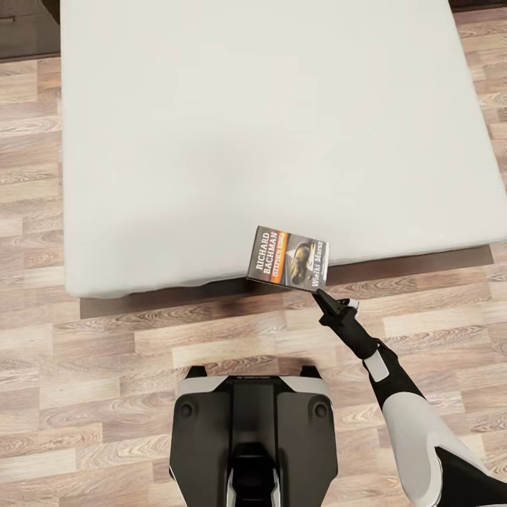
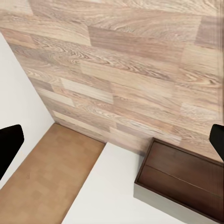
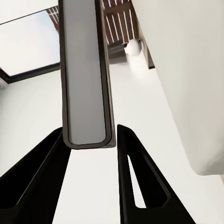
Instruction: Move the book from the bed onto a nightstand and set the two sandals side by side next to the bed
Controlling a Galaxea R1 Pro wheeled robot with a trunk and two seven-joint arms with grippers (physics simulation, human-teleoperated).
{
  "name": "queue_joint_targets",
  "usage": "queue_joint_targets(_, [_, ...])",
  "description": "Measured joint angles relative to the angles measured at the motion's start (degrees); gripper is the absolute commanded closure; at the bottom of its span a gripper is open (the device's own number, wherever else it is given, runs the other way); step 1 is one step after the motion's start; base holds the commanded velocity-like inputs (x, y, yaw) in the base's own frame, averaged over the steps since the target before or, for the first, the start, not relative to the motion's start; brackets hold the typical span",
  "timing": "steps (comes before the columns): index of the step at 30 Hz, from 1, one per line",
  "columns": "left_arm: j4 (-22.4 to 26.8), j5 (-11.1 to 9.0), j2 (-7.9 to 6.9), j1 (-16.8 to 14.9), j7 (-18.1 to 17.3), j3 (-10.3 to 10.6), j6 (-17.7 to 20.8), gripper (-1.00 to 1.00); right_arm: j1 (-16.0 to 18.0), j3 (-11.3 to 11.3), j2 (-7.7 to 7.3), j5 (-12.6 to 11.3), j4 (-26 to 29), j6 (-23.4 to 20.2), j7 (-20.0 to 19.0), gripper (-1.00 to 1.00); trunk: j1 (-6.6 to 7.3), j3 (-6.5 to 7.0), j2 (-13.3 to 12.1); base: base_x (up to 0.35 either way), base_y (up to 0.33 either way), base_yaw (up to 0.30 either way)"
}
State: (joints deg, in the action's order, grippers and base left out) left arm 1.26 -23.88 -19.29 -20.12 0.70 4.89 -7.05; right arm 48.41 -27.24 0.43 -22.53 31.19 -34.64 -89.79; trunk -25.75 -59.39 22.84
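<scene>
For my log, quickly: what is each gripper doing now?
Left gripper: open, holding nothing.
Right gripper: shut on the book.

Dark orange-banded book (image 1: 290,259), off-white bed (image 1: 211,141)

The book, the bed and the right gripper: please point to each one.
book (image 1: 289,258), head view, middle of its cover.
bed (image 1: 246,127), head view, bare mattress top.
right gripper (image 1: 318,291), head view, fingertips at the book's corner.

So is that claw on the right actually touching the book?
Touching. In the right wrist view the book sits pinched edge-on between the right gripper's dark jaws, with no gap.
</scene>
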Motion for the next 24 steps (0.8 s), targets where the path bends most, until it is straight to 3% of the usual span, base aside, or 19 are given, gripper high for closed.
queue_joint_targets(24, [-0.16,0.52,2.87,0.00,-0.06,0.31,0.04,-1.00,-0.01,0.17,1.27,0.14,0.01,0.08,0.01,1.00,0.00,2.20,0.00,0.000,0.000,-0.064])
